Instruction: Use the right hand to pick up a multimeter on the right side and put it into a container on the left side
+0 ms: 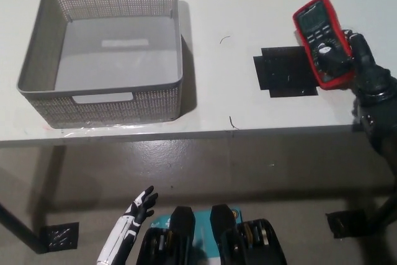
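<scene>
A red multimeter (321, 36) with a black face is held up at the right side, tilted with its screen end toward the far edge, above the white table (248, 4). My black right hand (353, 66) is shut on its near end. Under and to the left of it lies a black square patch (284, 71) on the table. The grey mesh container (104, 48) stands at the table's left, with nothing inside. My white left hand (138, 210) rests low at the lower left, below the table's front edge, fingers apart.
The table's front edge (186, 136) runs across the middle of the view, with grey floor below. A dark floor plate (61, 238) sits at the lower left and another (347, 223) at the lower right.
</scene>
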Motion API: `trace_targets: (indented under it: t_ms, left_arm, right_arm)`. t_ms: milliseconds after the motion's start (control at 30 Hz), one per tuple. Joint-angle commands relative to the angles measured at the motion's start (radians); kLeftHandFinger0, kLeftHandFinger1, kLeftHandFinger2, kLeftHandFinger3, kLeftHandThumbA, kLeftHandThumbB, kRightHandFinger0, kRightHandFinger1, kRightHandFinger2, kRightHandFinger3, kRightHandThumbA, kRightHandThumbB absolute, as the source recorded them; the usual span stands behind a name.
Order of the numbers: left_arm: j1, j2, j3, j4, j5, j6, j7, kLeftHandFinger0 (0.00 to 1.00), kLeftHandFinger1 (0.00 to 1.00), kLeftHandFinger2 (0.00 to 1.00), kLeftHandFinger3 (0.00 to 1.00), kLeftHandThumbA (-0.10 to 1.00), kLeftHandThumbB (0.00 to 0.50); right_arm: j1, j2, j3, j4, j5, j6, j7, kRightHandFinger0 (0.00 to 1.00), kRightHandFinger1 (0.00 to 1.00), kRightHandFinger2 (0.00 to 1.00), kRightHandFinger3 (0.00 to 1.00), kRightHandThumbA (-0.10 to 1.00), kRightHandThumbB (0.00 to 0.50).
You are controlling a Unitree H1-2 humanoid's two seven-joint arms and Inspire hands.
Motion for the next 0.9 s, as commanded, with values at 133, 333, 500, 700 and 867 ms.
trace_targets:
  t_ms: [133, 333, 500, 700, 867]
  left_arm:
    - [0.010, 0.008, 0.003, -0.005, 0.002, -0.025, 0.000, 1.00, 1.00, 1.00, 1.00, 1.00, 0.415]
    - [0.018, 0.007, 0.000, -0.006, 0.002, -0.027, -0.003, 1.00, 1.00, 1.00, 1.00, 1.00, 0.414]
    - [0.021, 0.003, 0.004, -0.006, -0.007, -0.025, -0.002, 1.00, 1.00, 1.00, 1.00, 1.00, 0.417]
    - [0.026, -0.001, 0.006, 0.002, -0.009, -0.039, 0.001, 1.00, 1.00, 1.00, 1.00, 1.00, 0.412]
    - [0.027, 0.001, 0.004, 0.008, 0.004, -0.045, 0.005, 1.00, 1.00, 1.00, 1.00, 1.00, 0.412]
  right_arm:
    - [-0.235, 0.038, -0.338, -0.037, 0.363, 0.063, 0.109, 0.00, 0.45, 0.80, 0.84, -0.10, 0.161]
    - [-0.281, 0.084, -0.411, -0.046, 0.389, 0.107, 0.085, 0.00, 0.41, 0.83, 1.00, -0.10, 0.117]
    - [-0.314, 0.129, -0.457, -0.040, 0.424, 0.121, 0.111, 0.00, 0.39, 0.87, 1.00, -0.10, 0.116]
    - [-0.352, 0.196, -0.459, -0.044, 0.448, 0.125, 0.123, 0.00, 0.23, 0.82, 1.00, -0.10, 0.139]
    - [-0.393, 0.259, -0.457, -0.055, 0.486, 0.150, 0.134, 0.00, 0.23, 0.86, 0.97, -0.10, 0.135]
